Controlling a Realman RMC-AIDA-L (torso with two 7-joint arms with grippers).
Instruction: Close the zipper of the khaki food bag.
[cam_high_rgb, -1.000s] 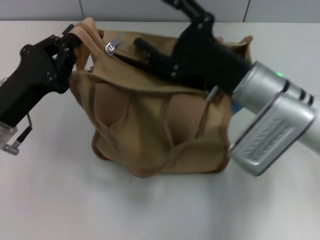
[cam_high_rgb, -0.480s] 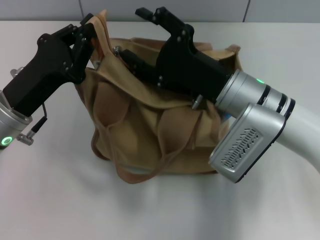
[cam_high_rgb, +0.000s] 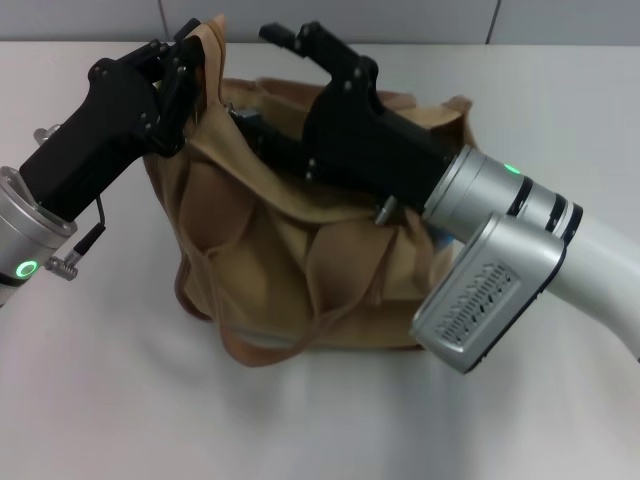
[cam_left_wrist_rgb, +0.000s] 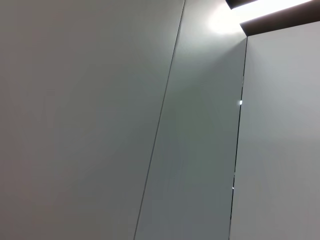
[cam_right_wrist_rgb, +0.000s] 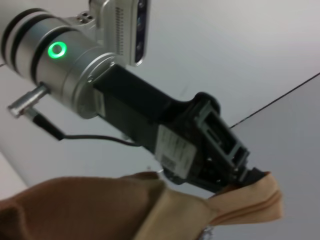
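The khaki food bag (cam_high_rgb: 290, 260) stands on the white table in the head view, its fabric rumpled and one loop handle (cam_high_rgb: 270, 350) hanging down the front. My left gripper (cam_high_rgb: 195, 50) is shut on the bag's raised left end; the right wrist view shows it (cam_right_wrist_rgb: 247, 177) pinching that tan fabric (cam_right_wrist_rgb: 100, 210). My right gripper (cam_high_rgb: 262, 78) lies over the bag's top panel, fingers spread open, the lower one reaching down into the left end of the zipper opening. The zipper is hidden behind the right gripper, its silver pull tab partly in sight at the lower fingertip.
The white table (cam_high_rgb: 100, 400) lies in front of and beside the bag. A grey panelled wall (cam_high_rgb: 420, 20) runs along the back. Something small and blue (cam_high_rgb: 441, 240) peeks out behind the bag's right side. The left wrist view shows only grey wall panels (cam_left_wrist_rgb: 100, 125).
My left gripper has lifted the bag's left end up and to the right. My right gripper has slid left along the bag's top toward that end. The pull tab has gone partly out of sight.
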